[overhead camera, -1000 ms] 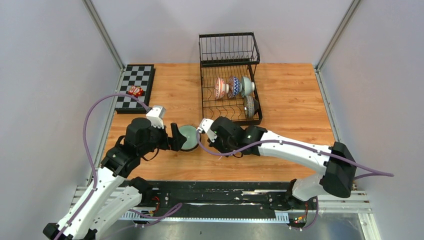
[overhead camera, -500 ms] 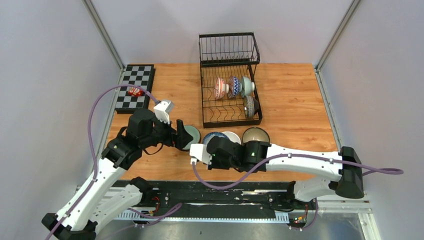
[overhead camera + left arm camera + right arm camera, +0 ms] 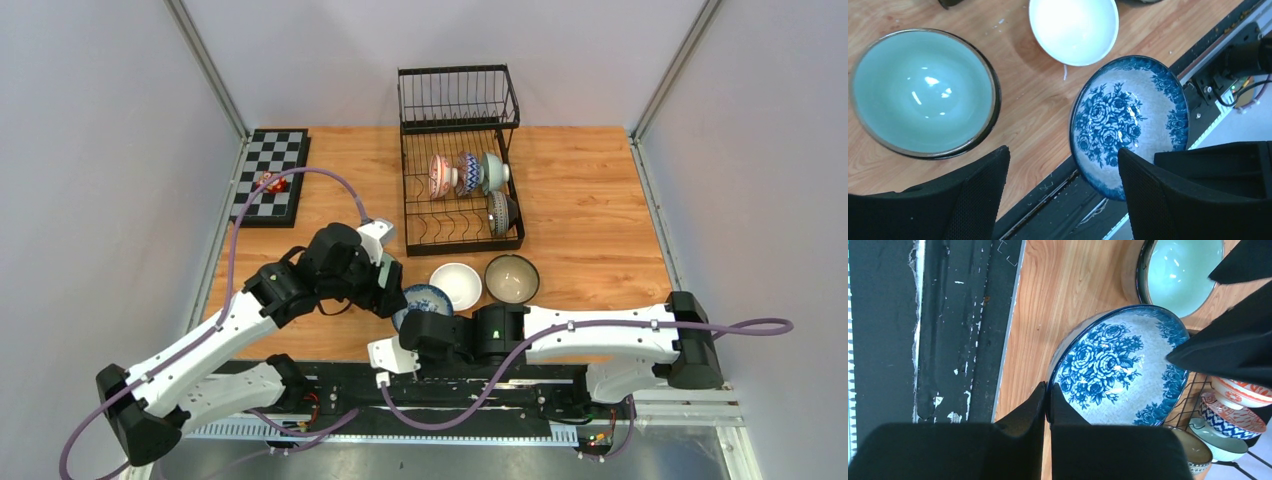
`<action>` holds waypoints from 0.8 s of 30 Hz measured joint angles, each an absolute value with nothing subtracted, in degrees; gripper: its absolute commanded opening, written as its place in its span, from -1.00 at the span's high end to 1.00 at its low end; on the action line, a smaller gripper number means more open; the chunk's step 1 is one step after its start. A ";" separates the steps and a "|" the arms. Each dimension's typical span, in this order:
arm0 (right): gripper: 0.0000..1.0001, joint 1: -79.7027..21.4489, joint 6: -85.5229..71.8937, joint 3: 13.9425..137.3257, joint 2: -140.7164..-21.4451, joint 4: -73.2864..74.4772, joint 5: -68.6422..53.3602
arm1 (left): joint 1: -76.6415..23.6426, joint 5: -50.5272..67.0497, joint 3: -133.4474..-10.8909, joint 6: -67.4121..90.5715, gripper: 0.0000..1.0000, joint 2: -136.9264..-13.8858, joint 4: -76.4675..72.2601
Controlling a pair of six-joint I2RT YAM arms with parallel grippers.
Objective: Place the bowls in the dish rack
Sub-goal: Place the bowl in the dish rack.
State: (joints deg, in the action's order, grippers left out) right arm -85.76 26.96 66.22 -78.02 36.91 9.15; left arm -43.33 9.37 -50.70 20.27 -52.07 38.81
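1. Altogether one dish rack (image 3: pixel 465 245), black wire, at the far middle of the table (image 3: pixel 590 200), with its upper basket raised at the back.
2. Bowls in the rack, four, all standing on edge.
   - Three form a row across the far part: red-and-white bowl (image 3: pixel 441 176), blue-patterned bowl (image 3: pixel 467 172), pale green bowl (image 3: pixel 491 172).
   - The fourth, a grey-patterned bowl (image 3: pixel 500 212), sits nearer, at the right side.
3. Bowls outside the rack, four, grouped nearer than the rack.
   - Teal bowl (image 3: pixel 923 92): upright, leftmost, mostly hidden under the left arm in the overhead view.
   - Blue floral bowl (image 3: pixel 1118 370): tilted, held in the air near the near table edge, just beside the teal bowl.
   - White bowl (image 3: pixel 455 286): upright, between the floral bowl and the next.
   - Dark-rimmed bowl (image 3: pixel 511 278): upright, rightmost.
4. Right gripper (image 3: pixel 1047 390), one: fingers pressed together, pinching the near rim of the blue floral bowl.
5. Left gripper (image 3: pixel 1062 152), one: fingers spread wide, holding nothing, above bare wood between the teal bowl and the floral bowl.
6. Checkerboard (image 3: pixel 255 205), one, at the far left, carrying one small red object (image 3: pixel 270 182).
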 measured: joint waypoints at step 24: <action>0.95 -90.24 28.32 69.91 -80.55 40.73 13.67 | -50.37 5.08 -50.33 22.00 0.79 -58.26 38.00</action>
State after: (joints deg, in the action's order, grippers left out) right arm -90.24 28.32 69.91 -80.55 40.73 13.67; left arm -50.37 5.08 -50.33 22.00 -58.26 38.00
